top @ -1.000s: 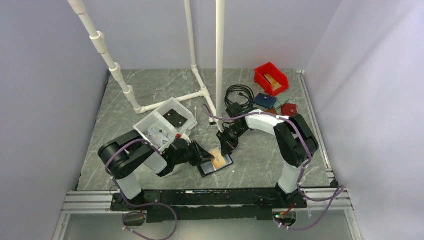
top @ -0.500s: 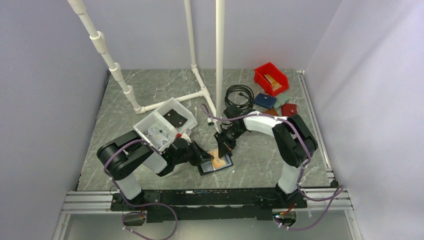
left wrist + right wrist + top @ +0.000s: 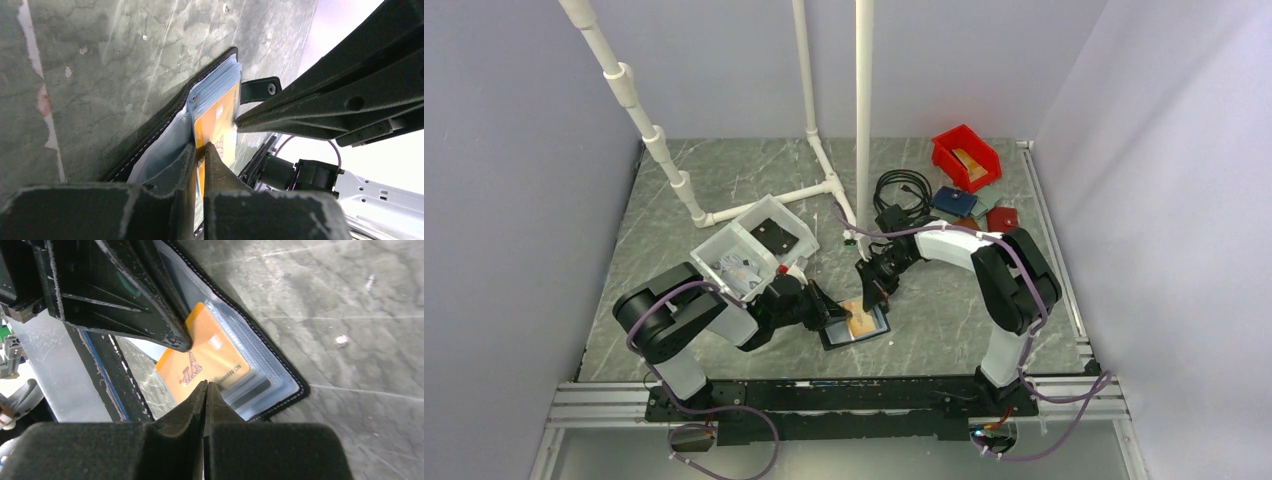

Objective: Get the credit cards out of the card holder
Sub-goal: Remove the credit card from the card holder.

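Note:
The black card holder [image 3: 871, 331] lies open on the table near the front, its clear grey-blue pockets up [image 3: 165, 120] [image 3: 280, 375]. A gold-tan credit card [image 3: 861, 321] sticks partly out of a pocket [image 3: 220, 117] [image 3: 212, 357]. My left gripper [image 3: 834, 316] reaches in from the left and is shut on that card's edge [image 3: 200, 149]. My right gripper [image 3: 868, 298] comes from behind, shut with nothing between its fingers, its tips [image 3: 206, 385] just over the card's end. A pale card with a dark stripe [image 3: 252, 392] shows inside the pocket beneath.
A white bin [image 3: 796, 226] with loose items stands behind the left arm. At the back right are a red bin [image 3: 951, 152], a dark blue wallet [image 3: 954, 202], a red-brown wallet [image 3: 1002, 218] and a coiled black cable [image 3: 902, 188]. White pipe posts [image 3: 863, 120] rise mid-table.
My left gripper's jaws have closed onto the gold-tan card's edge. The right gripper has shifted slightly toward the card holder and stays shut.

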{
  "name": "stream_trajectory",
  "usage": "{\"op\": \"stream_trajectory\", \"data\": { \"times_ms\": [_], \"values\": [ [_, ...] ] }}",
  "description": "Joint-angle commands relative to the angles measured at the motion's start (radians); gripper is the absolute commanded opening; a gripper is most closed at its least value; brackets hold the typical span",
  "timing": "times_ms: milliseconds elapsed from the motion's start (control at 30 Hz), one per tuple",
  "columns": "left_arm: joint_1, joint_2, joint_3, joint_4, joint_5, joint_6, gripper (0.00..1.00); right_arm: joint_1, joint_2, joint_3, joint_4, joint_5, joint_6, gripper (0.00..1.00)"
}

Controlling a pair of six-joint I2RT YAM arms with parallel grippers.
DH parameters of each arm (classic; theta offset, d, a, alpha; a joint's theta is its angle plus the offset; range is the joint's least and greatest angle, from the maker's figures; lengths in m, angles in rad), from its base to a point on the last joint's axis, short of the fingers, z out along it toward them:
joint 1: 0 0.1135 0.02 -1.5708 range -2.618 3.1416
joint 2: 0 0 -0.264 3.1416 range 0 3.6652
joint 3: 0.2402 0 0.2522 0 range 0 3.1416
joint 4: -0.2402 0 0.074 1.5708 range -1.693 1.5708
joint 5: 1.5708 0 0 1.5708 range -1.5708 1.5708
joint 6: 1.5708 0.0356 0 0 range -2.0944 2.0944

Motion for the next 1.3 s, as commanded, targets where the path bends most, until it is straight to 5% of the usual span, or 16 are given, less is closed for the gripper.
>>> {"op": "stream_trajectory", "data": {
  "times_ms": [0,400,700,867,1267],
  "values": [
    [0.006,-0.033,0.012,-0.045,-0.043,0.047,0.00,-0.016,-0.031,-0.008,0.040,0.097,-0.003,0.03],
    [0.068,-0.069,-0.053,0.055,0.075,0.120,0.00,-0.020,-0.031,0.020,-0.023,0.014,-0.080,0.25],
    [0.070,-0.364,-0.011,-0.271,0.088,0.517,0.00,-0.069,-0.113,0.020,-0.061,-0.088,-0.174,0.59],
    [0.064,-0.559,-0.013,-0.390,0.126,0.754,0.00,-0.082,-0.167,0.022,-0.105,-0.150,-0.266,0.70],
    [0.024,-0.676,-0.033,-0.349,0.244,0.932,0.00,-0.083,-0.228,-0.048,-0.159,-0.339,-0.549,0.75]
  ]
}}
